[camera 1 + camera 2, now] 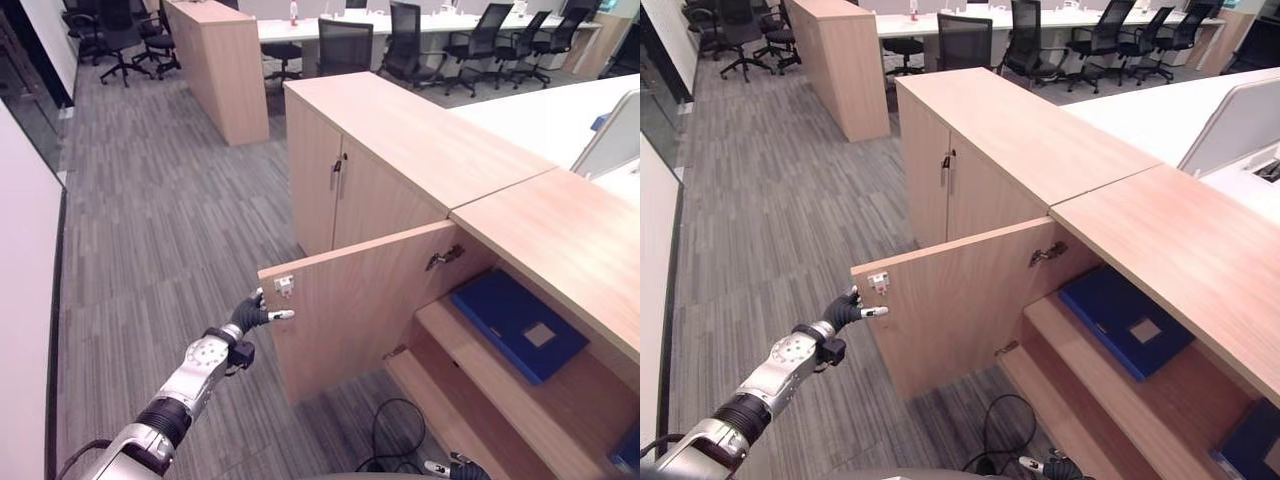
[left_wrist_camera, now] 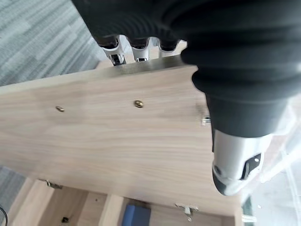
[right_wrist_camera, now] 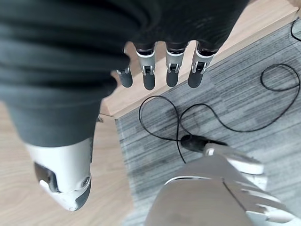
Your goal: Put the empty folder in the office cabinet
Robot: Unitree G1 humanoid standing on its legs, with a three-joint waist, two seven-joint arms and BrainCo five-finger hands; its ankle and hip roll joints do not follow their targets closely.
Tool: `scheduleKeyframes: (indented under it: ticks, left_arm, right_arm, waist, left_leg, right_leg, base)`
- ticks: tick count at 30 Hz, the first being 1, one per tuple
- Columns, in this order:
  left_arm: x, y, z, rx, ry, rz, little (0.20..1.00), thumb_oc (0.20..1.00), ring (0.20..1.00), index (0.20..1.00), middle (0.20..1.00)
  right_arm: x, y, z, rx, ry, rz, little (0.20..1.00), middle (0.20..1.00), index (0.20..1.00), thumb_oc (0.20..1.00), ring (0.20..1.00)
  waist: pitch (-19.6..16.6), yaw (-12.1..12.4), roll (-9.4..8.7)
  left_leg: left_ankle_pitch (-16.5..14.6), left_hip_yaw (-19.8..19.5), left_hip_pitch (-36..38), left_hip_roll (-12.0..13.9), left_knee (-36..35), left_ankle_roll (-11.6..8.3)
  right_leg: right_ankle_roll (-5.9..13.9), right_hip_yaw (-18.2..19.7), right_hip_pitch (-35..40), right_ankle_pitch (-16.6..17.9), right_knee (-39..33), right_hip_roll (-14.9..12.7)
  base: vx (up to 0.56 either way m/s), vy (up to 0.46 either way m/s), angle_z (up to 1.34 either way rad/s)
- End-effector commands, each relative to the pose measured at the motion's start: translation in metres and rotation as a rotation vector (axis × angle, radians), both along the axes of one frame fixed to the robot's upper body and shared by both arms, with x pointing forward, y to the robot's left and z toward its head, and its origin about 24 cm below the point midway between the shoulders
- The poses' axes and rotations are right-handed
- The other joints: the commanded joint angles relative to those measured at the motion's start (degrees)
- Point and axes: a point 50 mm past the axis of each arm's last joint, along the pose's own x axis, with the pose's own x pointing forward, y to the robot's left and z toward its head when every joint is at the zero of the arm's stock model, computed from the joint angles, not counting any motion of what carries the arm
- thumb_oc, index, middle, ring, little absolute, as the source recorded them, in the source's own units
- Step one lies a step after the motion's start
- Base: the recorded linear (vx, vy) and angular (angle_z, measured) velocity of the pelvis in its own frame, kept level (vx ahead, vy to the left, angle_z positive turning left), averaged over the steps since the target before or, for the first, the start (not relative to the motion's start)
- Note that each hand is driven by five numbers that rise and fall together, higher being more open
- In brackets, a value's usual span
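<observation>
A blue folder point(image 1: 515, 320) lies flat on the upper shelf inside the low wooden office cabinet point(image 1: 560, 230), whose door point(image 1: 350, 310) stands swung wide open. My left hand point(image 1: 250, 316) is at the door's free outer edge near the latch plate, fingers point(image 2: 141, 49) straight against that edge and the thumb apart, holding nothing. The folder point(image 2: 136, 216) also peeks out below the door in the left wrist view. My right hand point(image 3: 171, 70) hangs low in front of the cabinet base, fingers relaxed and empty; it just peeks in as the right hand point(image 1: 462, 468) at the bottom edge.
A second dark blue item point(image 1: 1245, 440) sits on the same upper shelf at the right. A closed cabinet point(image 1: 340, 180) adjoins behind. Another low cabinet point(image 1: 215, 60), office chairs point(image 1: 345, 45) and a long desk stand farther back. Carpeted floor point(image 1: 160, 220) lies to the left.
</observation>
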Motion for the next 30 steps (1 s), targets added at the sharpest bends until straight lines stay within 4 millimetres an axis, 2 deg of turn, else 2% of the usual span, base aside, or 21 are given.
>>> scheduleKeyframes:
  ticks: [1,2,3,4,6,7,8,9,10,11,12,16,17,19,20,27,28,29,30]
  left_arm:
    - [0.014,-0.054,0.038,-0.096,-0.197,-0.226,1.0,1.0,1.0,1.0,1.0]
    - [0.014,-0.054,0.038,-0.096,-0.197,-0.225,1.0,1.0,1.0,1.0,1.0]
    - [0.008,-0.049,0.032,-0.133,-0.175,-0.175,1.0,1.0,1.0,1.0,1.0]
    - [0.005,-0.047,0.029,-0.145,-0.161,-0.157,1.0,1.0,1.0,1.0,1.0]
    - [-0.002,-0.04,0.025,-0.156,-0.14,-0.129,1.0,1.0,1.0,1.0,1.0]
    - [-0.002,-0.04,0.025,-0.156,-0.139,-0.128,1.0,1.0,1.0,1.0,1.0]
    - [-0.01,-0.033,0.021,-0.186,-0.119,-0.085,1.0,1.0,1.0,1.0,1.0]
    - [-0.014,-0.03,0.019,-0.212,-0.106,-0.053,1.0,1.0,1.0,1.0,1.0]
    - [-0.016,-0.03,0.017,-0.232,-0.093,-0.042,1.0,1.0,1.0,1.0,1.0]
    - [-0.019,-0.032,0.016,-0.253,-0.087,-0.044,1.0,1.0,1.0,1.0,1.0]
    - [-0.023,-0.036,0.018,-0.257,-0.09,-0.07,1.0,1.0,1.0,1.0,1.0]
    - [-0.025,-0.048,0.024,-0.279,-0.109,-0.13,1.0,1.0,1.0,1.0,1.0]
    - [-0.023,-0.059,0.028,-0.317,-0.12,-0.15,1.0,1.0,1.0,1.0,1.0]
    - [-0.022,-0.062,0.031,-0.329,-0.127,-0.16,1.0,1.0,1.0,1.0,1.0]
    - [-0.023,-0.069,0.035,-0.356,-0.134,-0.186,1.0,1.0,1.0,1.0,1.0]
    - [-0.023,-0.083,0.042,-0.397,-0.144,-0.241,1.0,1.0,1.0,1.0,1.0]
    - [-0.023,-0.087,0.043,-0.412,-0.14,-0.243,1.0,1.0,1.0,1.0,1.0]
    - [-0.021,-0.088,0.044,-0.407,-0.15,-0.239,1.0,1.0,1.0,1.0,1.0]
    - [-0.02,-0.09,0.045,-0.401,-0.156,-0.24,1.0,1.0,1.0,1.0,1.0]
  right_arm:
    - [0.027,0.003,0.004,0.018,-0.076,-0.074,1.0,1.0,1.0,1.0,1.0]
    - [0.027,0.003,0.004,0.018,-0.076,-0.074,1.0,1.0,1.0,1.0,1.0]
    - [0.045,0.008,0.009,0.033,-0.13,-0.066,1.0,1.0,1.0,1.0,1.0]
    - [0.052,0.01,0.011,0.04,-0.154,-0.067,1.0,1.0,1.0,1.0,1.0]
    - [0.064,0.015,0.014,0.053,-0.19,-0.057,1.0,1.0,1.0,1.0,1.0]
    - [0.063,0.015,0.014,0.053,-0.189,-0.056,1.0,1.0,1.0,1.0,1.0]
    - [0.066,0.02,0.015,0.061,-0.196,-0.041,1.0,1.0,1.0,1.0,1.0]
    - [0.067,0.023,0.014,0.065,-0.194,-0.032,1.0,1.0,1.0,1.0,1.0]
    - [0.069,0.026,0.014,0.072,-0.196,-0.029,1.0,1.0,1.0,1.0,1.0]
    - [0.07,0.028,0.014,0.074,-0.197,-0.027,1.0,1.0,1.0,1.0,1.0]
    - [0.071,0.031,0.014,0.076,-0.194,-0.013,1.0,1.0,1.0,1.0,1.0]
    - [0.069,0.033,0.012,0.079,-0.184,-0.001,1.0,1.0,1.0,1.0,1.0]
    - [0.074,0.034,0.014,0.067,-0.194,0.029,1.0,1.0,1.0,1.0,1.0]
    - [0.077,0.033,0.015,0.058,-0.198,0.039,1.0,1.0,1.0,1.0,1.0]
    - [0.079,0.033,0.016,0.053,-0.204,0.06,1.0,1.0,1.0,1.0,1.0]
    - [0.08,0.024,0.018,0.025,-0.202,0.068,1.0,1.0,1.0,1.0,1.0]
    - [0.077,0.021,0.018,0.017,-0.192,0.067,1.0,1.0,1.0,1.0,1.0]
    - [0.077,0.019,0.018,0.006,-0.187,0.077,1.0,1.0,1.0,1.0,1.0]
    - [0.076,0.017,0.018,-0.002,-0.18,0.081,1.0,1.0,1.0,1.0,1.0]
  waist:
    - [2.4,-2.5,0.13]
    - [2.4,-2.5,0.14]
    - [3.9,-1.8,0.52]
    - [4.6,-0.8,1.07]
    - [4.9,1.5,2.27]
    - [4.9,1.4,2.2]
    - [4.7,3.0,2.65]
    - [4.7,4.0,2.47]
    - [4.3,4.7,2.16]
    - [4.0,5.4,1.63]
    - [4.1,6.2,1.0]
    - [3.2,5.7,0.98]
    - [3.0,4.5,1.82]
    - [3.0,4.1,2.11]
    - [3.0,3.3,2.49]
    - [4.0,1.1,3.49]
    - [4.6,0.4,3.57]
    - [5.4,0.5,3.78]
    - [5.7,0.7,3.92]
  left_leg:
    - [-3.0,-1.9,-1.9,0.2,0.5,-1.08]
    - [-3.0,-1.8,-2.0,0.2,0.5,-1.07]
    - [-2.1,-0.2,-3.3,0.6,0.5,-0.75]
    - [-1.3,1.2,-4.4,1.2,0.5,-0.57]
    - [0.2,4.8,-6.5,2.6,1.0,-0.49]
    - [0.1,4.8,-6.5,2.5,1.1,-0.52]
    - [0.8,7.9,-7.4,3.3,1.7,-0.08]
    - [1.1,9.9,-7.3,3.5,2.2,0.24]
    - [0.6,10.3,-7.4,3.4,2.3,0.16]
    - [0.6,11.5,-7.8,3.2,2.7,0.12]
    - [1.4,13.7,-8.0,3.2,3.4,0.33]
    - [1.8,14.3,-7.5,3.6,3.5,-0.48]
    - [3.3,15.0,-7.4,4.9,3.3,-1.82]
    - [3.8,15.4,-7.2,5.5,3.3,-2.34]
    - [4.6,16.2,-7.0,6.5,3.3,-3.18]
    - [5.7,17.8,-7.6,10.2,8.0,-5.27]
    - [6.2,17.2,-7.9,11.4,11.2,-6.0]
    - [7.9,14.4,-8.7,12.2,13.9,-6.68]
    - [8.7,10.9,-9.0,12.0,14.9,-6.75]
  right_leg:
    - [7.66,-1.5,4.4,-5.0,1.6,-4.2]
    - [7.66,-1.4,4.4,-5.0,1.6,-4.2]
    - [7.92,-1.1,0.9,-4.2,5.0,-4.1]
    - [7.91,-3.3,-0.5,-4.5,7.4,-4.5]
    - [6.66,-12.0,-0.2,-6.8,11.6,-6.6]
    - [6.68,-12.0,-0.4,-7.2,12.1,-6.7]
    - [5.56,-17.9,0.8,-8.6,17.5,-9.0]
    - [5.69,-20.4,2.2,-8.4,19.5,-10.1]
    - [6.33,-21.2,3.6,-8.9,19.6,-10.3]
    - [6.68,-22.7,5.1,-8.8,18.1,-10.3]
    - [6.49,-24.3,5.8,-7.0,16.2,-10.7]
    - [6.4,-22.8,7.6,-8.4,10.6,-8.6]
    - [5.84,-21.1,8.2,-8.7,6.5,-6.4]
    - [5.6,-20.5,8.6,-8.6,4.7,-5.6]
    - [5.27,-19.2,9.1,-8.6,2.4,-4.2]
    - [3.41,-16.0,9.7,-10.2,1.0,-1.1]
    - [2.41,-14.7,10.1,-10.9,1.2,-0.2]
    - [1.67,-13.0,10.0,-11.1,1.4,0.6]
    - [1.33,-12.1,9.8,-11.3,2.1,0.7]
  base:
    - [-0.07,0.005,-0.04]
    - [-0.22,-0.03,-0.08]
    - [-0.29,-0.049,-0.15]
    - [-0.39,-0.054,-0.27]
    - [-0.25,-0.008,-0.61]
    - [-0.25,0.021,-1.39]
    - [-0.23,-0.015,-1.37]
    - [-0.25,-0.047,-1.33]
    - [-0.16,-0.112,-0.78]
    - [-0.17,-0.139,-1.22]
    - [-0.15,-0.103,-1.14]
    - [-0.06,-0.201,-0.56]
    - [-0.07,-0.203,-0.43]
    - [-0.06,-0.224,-0.48]
    - [-0.04,-0.182,-0.61]
    - [-0.05,-0.155,-0.41]
    - [-0.04,-0.125,-0.53]
    - [-0.06,-0.14,-0.52]
    - [-0.03,-0.076,-0.69]
